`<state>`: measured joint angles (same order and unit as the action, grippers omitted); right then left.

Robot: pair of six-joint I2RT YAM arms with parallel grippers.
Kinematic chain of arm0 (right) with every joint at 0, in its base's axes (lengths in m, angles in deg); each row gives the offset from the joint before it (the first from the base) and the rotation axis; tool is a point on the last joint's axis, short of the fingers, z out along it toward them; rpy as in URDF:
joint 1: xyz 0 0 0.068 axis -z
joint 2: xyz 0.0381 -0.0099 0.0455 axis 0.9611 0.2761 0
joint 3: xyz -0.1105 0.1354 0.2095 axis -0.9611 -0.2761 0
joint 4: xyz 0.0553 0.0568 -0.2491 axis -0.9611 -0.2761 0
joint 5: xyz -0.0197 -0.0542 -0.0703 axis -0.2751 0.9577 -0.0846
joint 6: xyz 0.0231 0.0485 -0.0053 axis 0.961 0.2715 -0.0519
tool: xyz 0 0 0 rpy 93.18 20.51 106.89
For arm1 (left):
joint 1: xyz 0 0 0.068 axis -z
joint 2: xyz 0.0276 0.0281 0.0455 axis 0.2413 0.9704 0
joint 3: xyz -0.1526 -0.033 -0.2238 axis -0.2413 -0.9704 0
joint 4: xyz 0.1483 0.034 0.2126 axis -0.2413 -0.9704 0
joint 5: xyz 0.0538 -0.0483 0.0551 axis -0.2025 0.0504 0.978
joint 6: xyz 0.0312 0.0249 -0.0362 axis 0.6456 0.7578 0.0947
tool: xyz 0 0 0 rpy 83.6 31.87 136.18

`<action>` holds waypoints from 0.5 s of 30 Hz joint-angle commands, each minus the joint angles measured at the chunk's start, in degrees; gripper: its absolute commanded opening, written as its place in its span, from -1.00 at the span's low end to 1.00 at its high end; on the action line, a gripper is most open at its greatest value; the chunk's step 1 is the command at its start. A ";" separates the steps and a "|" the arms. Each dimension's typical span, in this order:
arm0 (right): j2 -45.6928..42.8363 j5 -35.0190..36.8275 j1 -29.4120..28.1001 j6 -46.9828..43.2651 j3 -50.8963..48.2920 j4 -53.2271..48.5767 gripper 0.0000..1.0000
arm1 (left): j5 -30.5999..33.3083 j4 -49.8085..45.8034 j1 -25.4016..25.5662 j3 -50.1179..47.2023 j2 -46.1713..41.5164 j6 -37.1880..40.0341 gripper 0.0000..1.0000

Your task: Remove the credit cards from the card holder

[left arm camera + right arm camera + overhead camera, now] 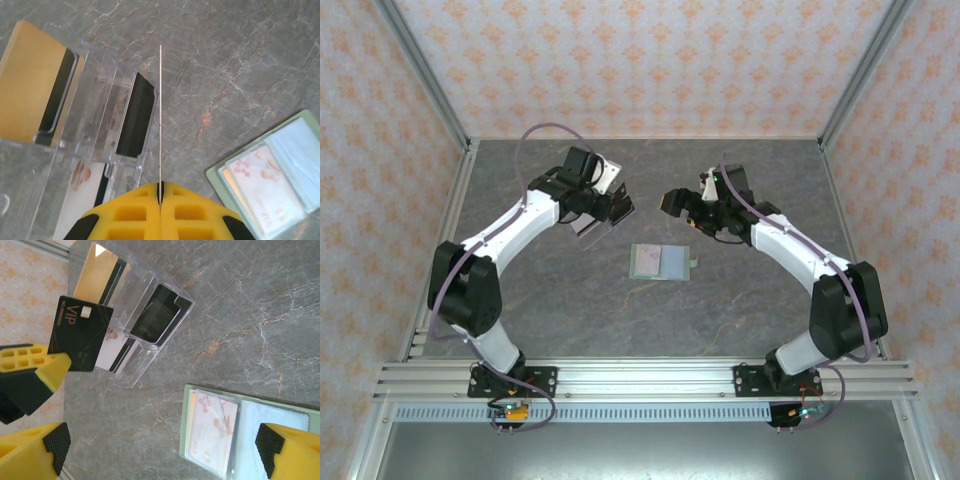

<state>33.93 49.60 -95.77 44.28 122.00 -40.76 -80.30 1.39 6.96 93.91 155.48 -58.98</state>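
Both arms rise from their bases at the near edge of the table (560, 300) and bend inward, elbows out, forearms reaching past the card holder (660, 262). The card holder lies open and flat on the table, nearer than both grippers and roughly midway between them. Its little tab points right, and a pale patterned card (212, 432) sits in one clear pocket. Beyond the card holder and to its right, the right gripper (161, 442) hangs tilted downward with its jaws spread wide and nothing between them. From its wrist camera, the card holder lies below, reaching across toward one fingertip. Beyond the card holder and to its left, the left gripper (160, 187) is pinched tight on a black card (82, 332) marked VIP. This card is seen edge-on from that wrist and is held in the air, well apart from the card holder. A clear tray (97, 100) rests on the table left of the card holder, just beside that gripper. A gold card (30, 80) and a dark card (137, 115) stand in the tray's slots.
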 commanded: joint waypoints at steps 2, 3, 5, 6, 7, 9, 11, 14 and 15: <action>1.20 0.58 0.08 -1.60 2.10 -2.05 0.95 | 2.86 -0.95 -0.45 4.17 3.80 9.66 -1.00; 1.38 0.67 0.05 -1.68 2.29 -2.45 0.95 | 3.06 -0.94 -0.45 4.83 4.71 10.25 -1.00; 1.44 0.73 0.13 -1.70 2.71 -2.76 0.95 | 2.66 -0.64 -0.54 6.07 6.45 11.45 -1.00; 1.38 0.76 0.05 -1.66 2.61 -2.62 0.95 | 2.58 -0.44 -0.54 6.56 7.25 11.94 -1.00; 1.41 1.00 0.04 -1.68 2.64 -2.38 0.96 | 2.43 -0.43 -0.63 7.34 8.22 12.21 -1.00; 1.45 1.37 0.08 -1.70 2.40 -1.94 0.96 | 2.44 -0.91 -0.95 9.00 10.32 12.49 -1.00; 1.82 1.04 0.02 -1.65 2.24 -1.40 0.97 | 2.07 -1.31 -1.32 10.39 11.53 12.89 -1.00; 2.13 1.02 0.07 -1.55 2.22 -1.47 0.98 | 0.87 -1.08 -1.99 11.22 14.33 13.17 -1.00; 2.07 1.02 0.08 -1.61 2.21 -1.51 0.98 | 0.17 -0.82 -2.31 11.07 14.30 13.18 -1.00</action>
<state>35.42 49.76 -95.77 43.89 122.59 -42.33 -79.17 1.39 5.65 103.44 169.36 -47.59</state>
